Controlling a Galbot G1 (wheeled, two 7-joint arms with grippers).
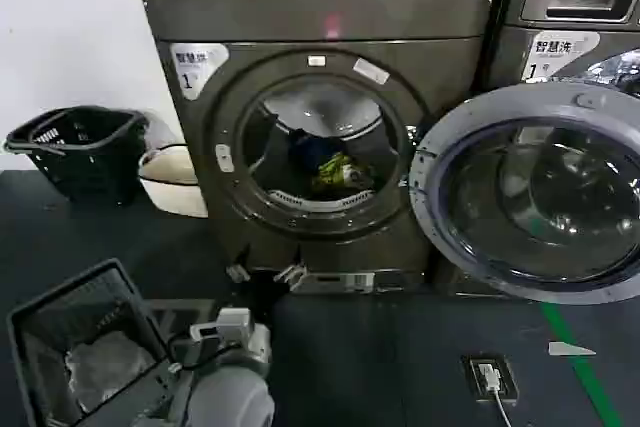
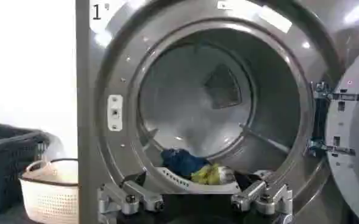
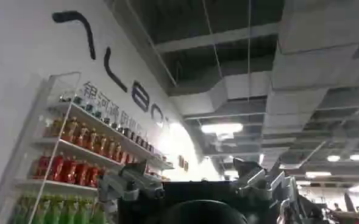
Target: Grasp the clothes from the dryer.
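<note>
Left wrist view: open left claw (image 2: 194,201) hides clothes' (image 2: 194,169) lower edge.

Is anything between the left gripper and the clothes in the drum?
In the left wrist view, the open left gripper faces the clothes with just the dryer mouth's lower rim between; nothing else blocks it.

"1" sticker (image 1: 197,69) on dryer (image 1: 310,127), "LG" on neighbouring machine (image 1: 573,7)

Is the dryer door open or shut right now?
Open. The door is swung aside to the right, leaving the dryer drum mouth exposed with the clothes inside.
</note>
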